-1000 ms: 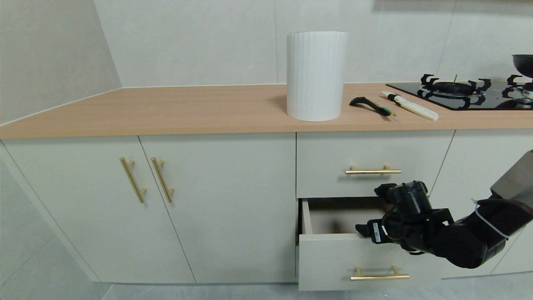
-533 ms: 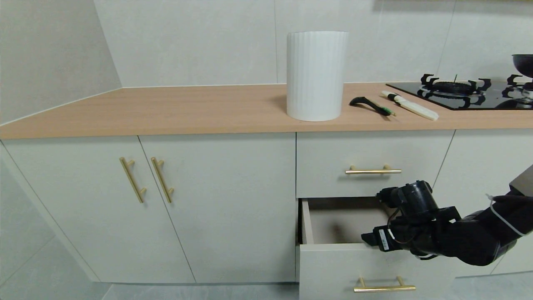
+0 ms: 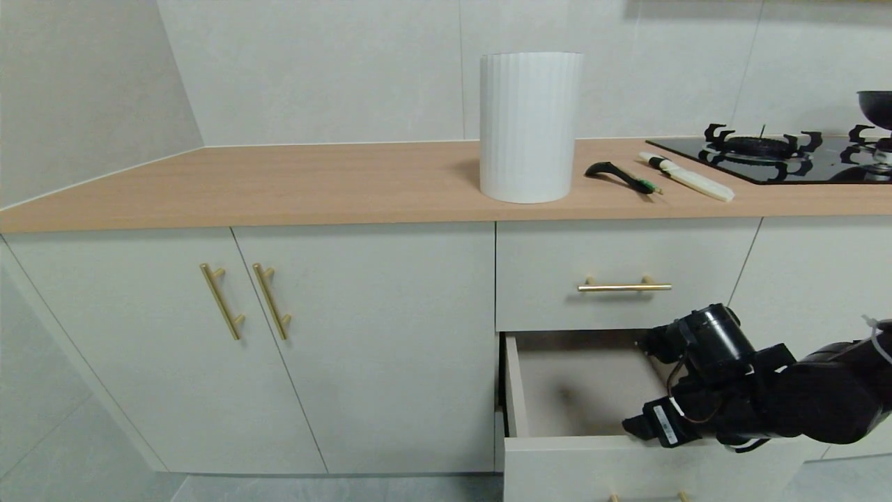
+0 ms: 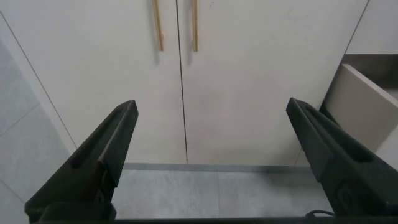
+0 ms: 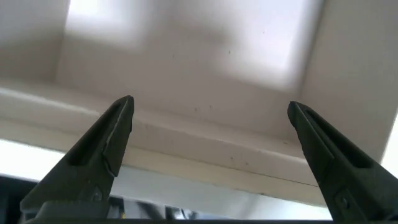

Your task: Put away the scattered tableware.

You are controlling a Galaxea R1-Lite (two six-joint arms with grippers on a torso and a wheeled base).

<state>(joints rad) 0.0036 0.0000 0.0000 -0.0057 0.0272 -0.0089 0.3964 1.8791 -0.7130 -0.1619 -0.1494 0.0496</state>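
Legible text: none.
A white label [image 3: 665,425] on the right arm [image 3: 815,408], lower right of the frame, bore print too small to read.

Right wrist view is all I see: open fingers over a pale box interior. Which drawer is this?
Observer: The lower drawer, standing open beneath a shut upper drawer.
Operator: Where is the tableware?
Observer: On the countertop: a black utensil and a pale utensil lie between the white cylinder and the stove.
Operator: And the left arm?
Observer: The left gripper is open, facing the double cabinet doors.
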